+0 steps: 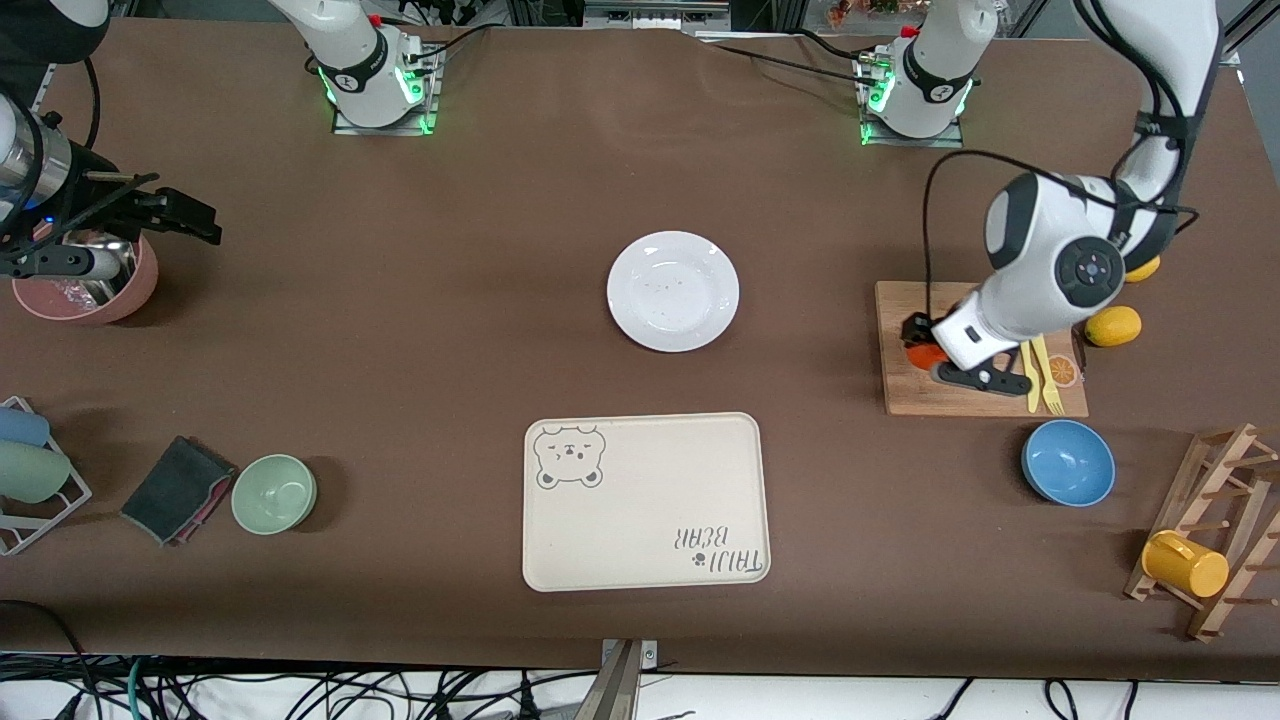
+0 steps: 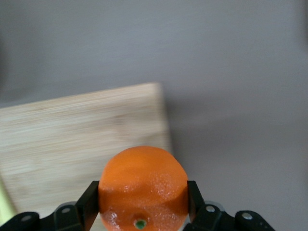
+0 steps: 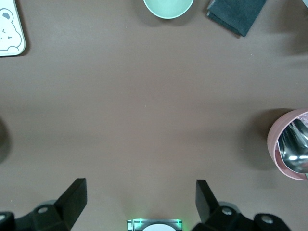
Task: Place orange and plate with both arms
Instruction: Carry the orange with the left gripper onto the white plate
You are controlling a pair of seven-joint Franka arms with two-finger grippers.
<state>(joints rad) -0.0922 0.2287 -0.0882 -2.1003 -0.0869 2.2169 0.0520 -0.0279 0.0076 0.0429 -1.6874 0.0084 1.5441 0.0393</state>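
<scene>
The table [image 1: 400,350] is covered in plain dark brown. At its middle sits a glossy white plate [image 1: 672,291]. Nearer the front camera than the plate lies a cream tray [image 1: 645,501] printed with a grey bear face and grey lettering. Toward the left arm's end, a light wooden board [image 1: 905,395] carries yellow cutlery [image 1: 1040,375] and an orange-slice print [image 1: 1062,371]; the left gripper holds a bright red-orange orange. Beside the board are two yellow lemons [image 1: 1113,326] and a blue bowl [image 1: 1068,462]. Toward the right arm's end are a pale green bowl [image 1: 274,493], a dark grey cloth [image 1: 178,488] and a pink bowl [image 1: 85,290].
</scene>
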